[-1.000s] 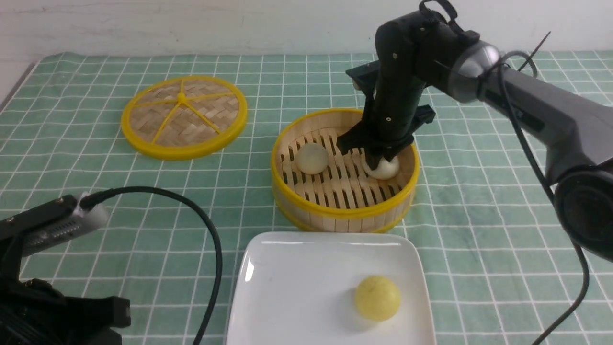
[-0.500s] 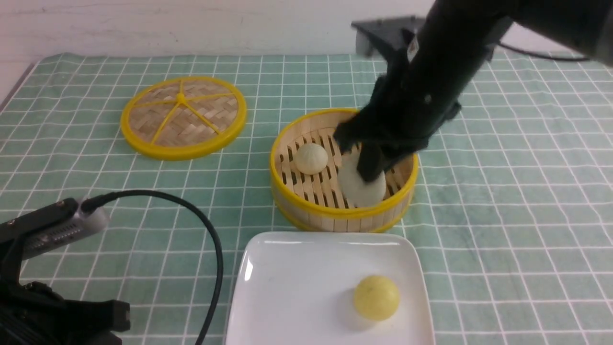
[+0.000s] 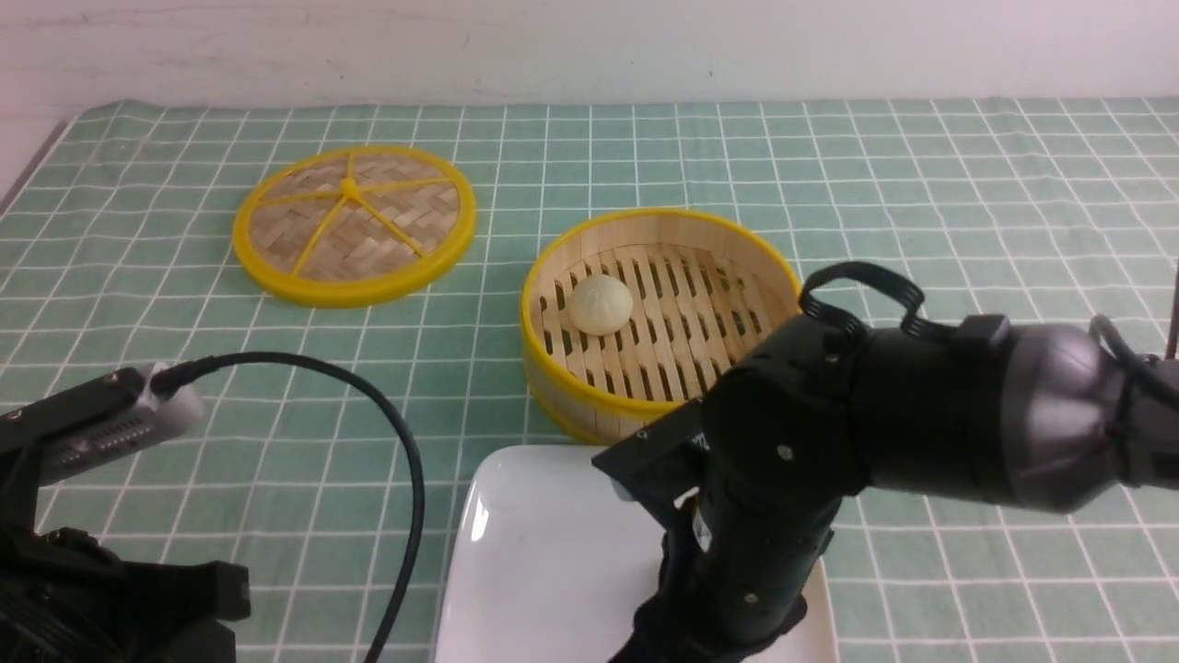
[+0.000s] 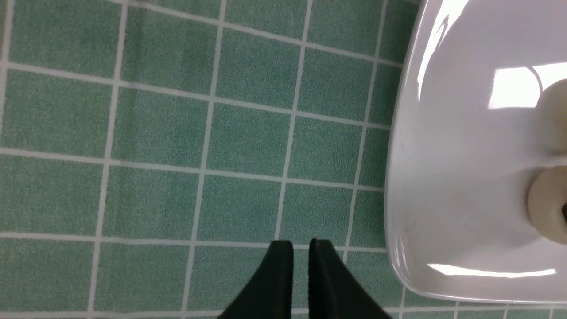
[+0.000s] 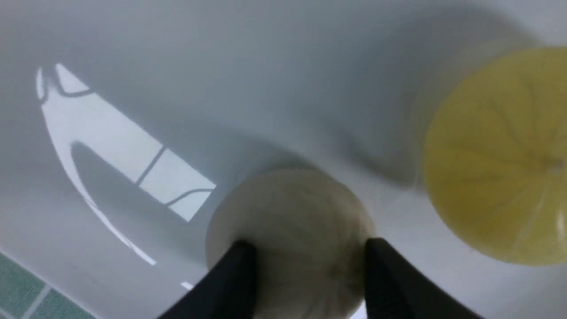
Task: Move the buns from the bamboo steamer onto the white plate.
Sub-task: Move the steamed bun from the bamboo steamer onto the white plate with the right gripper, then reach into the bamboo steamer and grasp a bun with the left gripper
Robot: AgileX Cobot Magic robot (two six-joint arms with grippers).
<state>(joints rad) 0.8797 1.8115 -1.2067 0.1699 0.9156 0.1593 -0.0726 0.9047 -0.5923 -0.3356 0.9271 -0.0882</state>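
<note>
One bun [image 3: 600,304] lies on the left of the slat floor of the bamboo steamer [image 3: 589,391]. The other bun [image 5: 290,226] is being let go between the opening black fingers of my right gripper [image 5: 306,249], low over the white plate [image 5: 186,88]. Whether it touches the plate I cannot tell. In the front view my right arm [image 3: 811,497] covers that bun and most of the white plate [image 3: 530,562]. The left wrist view shows the plate's edge [image 4: 398,177] and that bun [image 4: 545,207] at the frame's border. My left gripper [image 4: 301,247] hovers shut and empty over the cloth beside the plate.
A brighter yellow ball [image 5: 500,155] rests on the plate right beside the bun between my right gripper's fingers. The flat woven lid [image 3: 354,224] lies at the back left. A black cable [image 3: 405,479] loops over the green checked cloth [image 3: 967,304] near my left arm [image 3: 83,433].
My right arm has lifted the right-hand bun out of the steamer and swung it forward and down over the plate. It now hides the yellow ball in the front view. My left arm stayed put.
</note>
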